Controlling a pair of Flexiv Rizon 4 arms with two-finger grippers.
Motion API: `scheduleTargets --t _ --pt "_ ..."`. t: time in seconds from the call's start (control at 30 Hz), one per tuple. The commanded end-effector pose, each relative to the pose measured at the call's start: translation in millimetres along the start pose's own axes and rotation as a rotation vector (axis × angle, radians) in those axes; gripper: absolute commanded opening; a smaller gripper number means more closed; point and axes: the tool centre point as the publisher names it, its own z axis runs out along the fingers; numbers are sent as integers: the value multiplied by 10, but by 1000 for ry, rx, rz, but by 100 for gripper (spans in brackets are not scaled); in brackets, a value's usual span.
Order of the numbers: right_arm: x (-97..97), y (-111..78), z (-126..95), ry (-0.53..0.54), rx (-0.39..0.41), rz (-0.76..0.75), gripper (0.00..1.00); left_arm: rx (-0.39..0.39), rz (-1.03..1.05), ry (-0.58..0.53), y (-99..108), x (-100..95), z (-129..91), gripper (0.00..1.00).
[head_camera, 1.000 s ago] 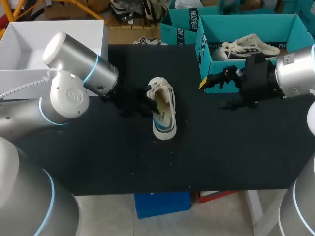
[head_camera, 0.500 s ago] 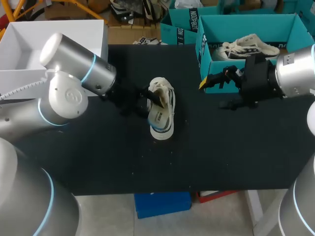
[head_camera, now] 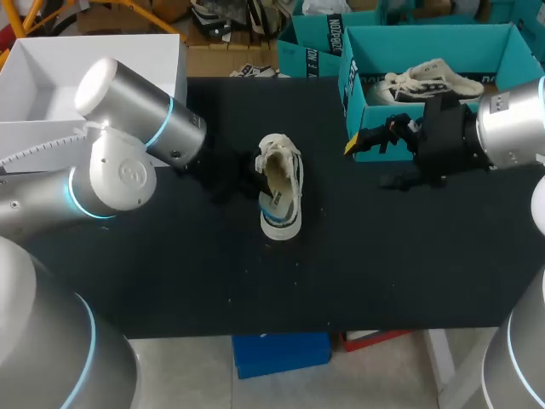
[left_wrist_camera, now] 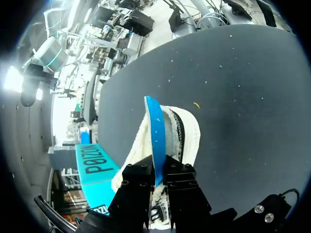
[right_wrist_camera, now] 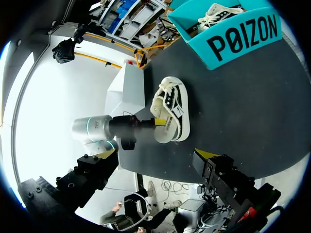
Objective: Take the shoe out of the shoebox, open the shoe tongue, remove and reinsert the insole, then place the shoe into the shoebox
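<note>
Black tabletop [head_camera: 170, 256] carries a white shoe [head_camera: 281, 192] standing on its sole. Left fingers [left_wrist_camera: 141, 182] pinch its blue insole [left_wrist_camera: 154, 128], which juts out ahead of them. Right fingers [head_camera: 368, 138] are spread and empty beside the teal shoebox [head_camera: 351, 89]. The insole looks thin and floppy, so grip it near its edge.

insole [left_wrist_camera: 154, 136]: lower end hidden between left jaws | shoe [left_wrist_camera: 192, 133]: near end hidden behind them
</note>
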Motion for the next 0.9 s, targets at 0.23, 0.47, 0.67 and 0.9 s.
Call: scheduleTargets --t 0.23,0.47,0.67,0.9 --pt "3 0 12 0 -1 0 100 -69 -9 85 74 -7 1 0" --pt "3 0 12 0 -1 0 100 -46 -8 52 13 -20 -18 0" --pt "3 0 12 0 -1 0 100 -7 -7 -6 -98 -63 -70 100" --pt "3 0 12 0 -1 0 100 4 7 -76 -212 -135 -143 100"
